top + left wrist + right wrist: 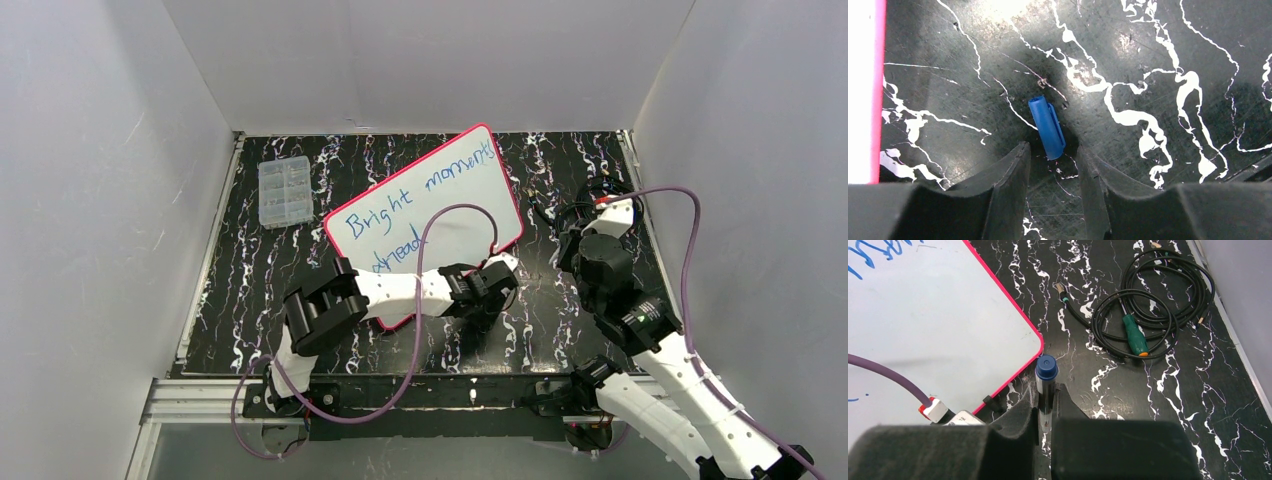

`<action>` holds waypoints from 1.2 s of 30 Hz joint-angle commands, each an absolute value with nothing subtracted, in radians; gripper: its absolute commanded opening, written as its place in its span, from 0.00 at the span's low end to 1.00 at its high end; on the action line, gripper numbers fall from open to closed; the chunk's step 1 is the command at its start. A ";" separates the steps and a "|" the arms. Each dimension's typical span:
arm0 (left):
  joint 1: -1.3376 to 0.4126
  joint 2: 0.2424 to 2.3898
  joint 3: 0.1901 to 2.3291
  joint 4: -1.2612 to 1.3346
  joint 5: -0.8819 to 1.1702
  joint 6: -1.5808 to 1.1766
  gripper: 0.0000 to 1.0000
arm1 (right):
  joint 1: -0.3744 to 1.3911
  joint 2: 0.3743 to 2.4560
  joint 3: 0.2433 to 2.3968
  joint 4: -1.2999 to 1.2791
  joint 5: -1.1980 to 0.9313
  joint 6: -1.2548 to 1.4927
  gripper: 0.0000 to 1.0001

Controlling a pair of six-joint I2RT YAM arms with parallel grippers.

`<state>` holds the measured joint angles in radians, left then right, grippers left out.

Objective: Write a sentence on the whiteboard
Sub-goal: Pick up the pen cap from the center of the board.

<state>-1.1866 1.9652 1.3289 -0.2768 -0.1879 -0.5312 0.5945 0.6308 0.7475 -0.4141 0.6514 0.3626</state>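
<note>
i see the whiteboard (490, 200) lying flat on the table (250, 290), skewed with its right end farther back, white with a thin pink-red rim. the sentence (430, 185), in slanted blue script, reads "bright moments ahead" in two lines, the lower partly hidden.

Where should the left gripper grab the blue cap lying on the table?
Pinch it across the barrel, mid-length, from above at a slant. The cap lies flat on the table, its long axis pointing into the gap of the open left gripper, so its narrow width faces the jaws.
</note>
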 commanded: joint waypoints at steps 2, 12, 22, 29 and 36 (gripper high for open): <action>-1.175 1.976 1.356 -0.307 -0.229 -0.535 0.35 | 0.591 0.621 0.749 -0.383 0.646 0.362 0.01; -1.154 1.981 1.325 -0.308 -0.225 -0.574 0.03 | 0.590 0.590 0.772 -0.442 0.611 0.377 0.01; -1.152 1.727 0.955 0.098 -0.208 -0.502 0.00 | 0.590 0.661 0.825 -0.520 0.268 0.459 0.01; -1.158 1.539 0.704 0.408 -0.093 -0.376 0.00 | 0.588 0.713 0.803 -0.449 0.066 0.536 0.01; -1.164 1.425 0.582 0.534 -0.060 -0.348 0.00 | 0.586 0.729 0.737 -0.355 -0.037 0.619 0.01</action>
